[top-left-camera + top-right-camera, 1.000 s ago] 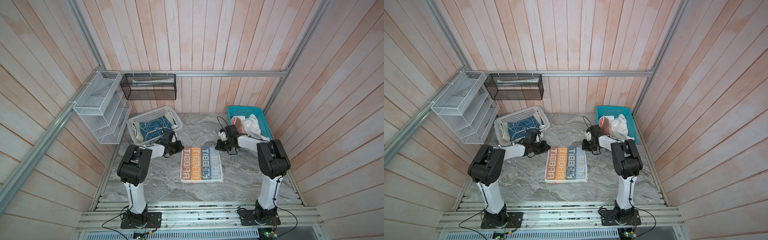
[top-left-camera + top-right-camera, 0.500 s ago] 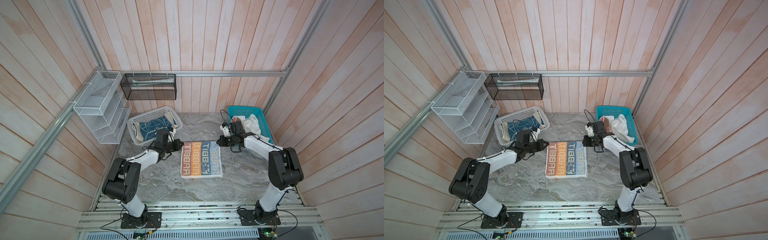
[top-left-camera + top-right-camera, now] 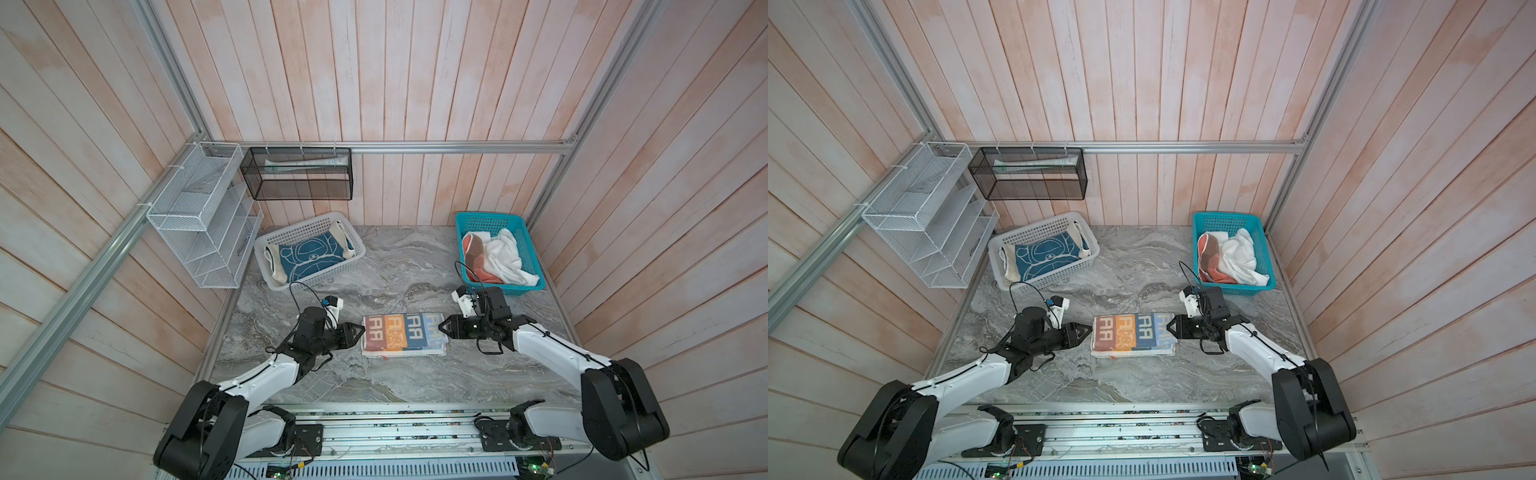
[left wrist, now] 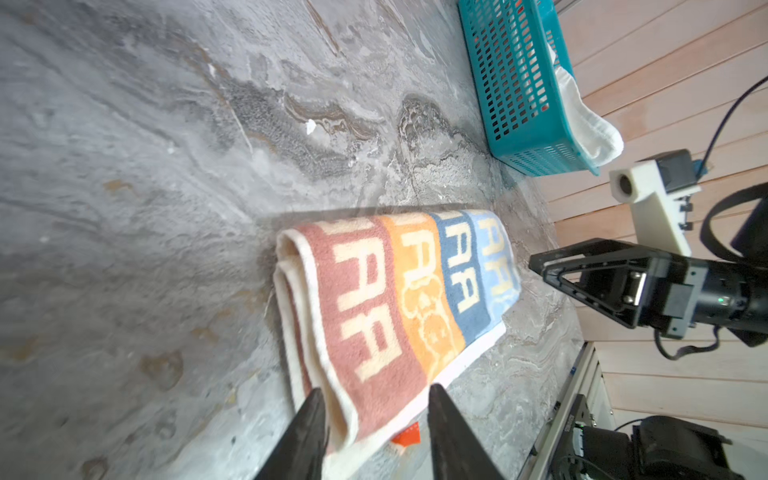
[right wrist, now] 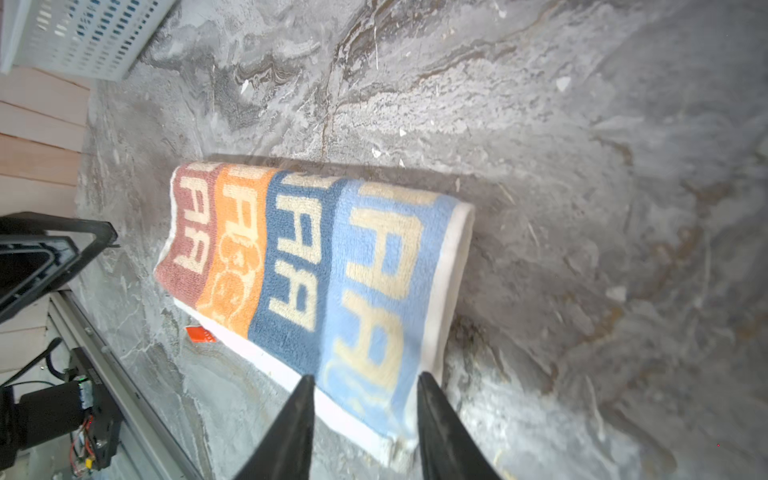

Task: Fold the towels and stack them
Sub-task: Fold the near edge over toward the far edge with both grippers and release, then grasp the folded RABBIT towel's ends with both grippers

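The folded lettered towel [image 3: 404,338] is lying flat in the middle of the surface [image 3: 395,257]. There's 1 gripper at each short end: left gripper [image 3: 360,331] and right gripper [image 3: 442,327] are both spread, each straddling an edge (not pinching it). The blue towel [image 3: 309,259] sits in the white basket [image 3: 266,249]. The salmon towel [image 3: 478,262] and white towel [image 3: 505,255] are heaped in the teal basket [image 3: 490,218].

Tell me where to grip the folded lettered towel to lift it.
Pinch all layers at its short ends: left gripper from the red end, right gripper from the light-blue end. The lettered towel lies flat and folded, each open gripper facing one end.
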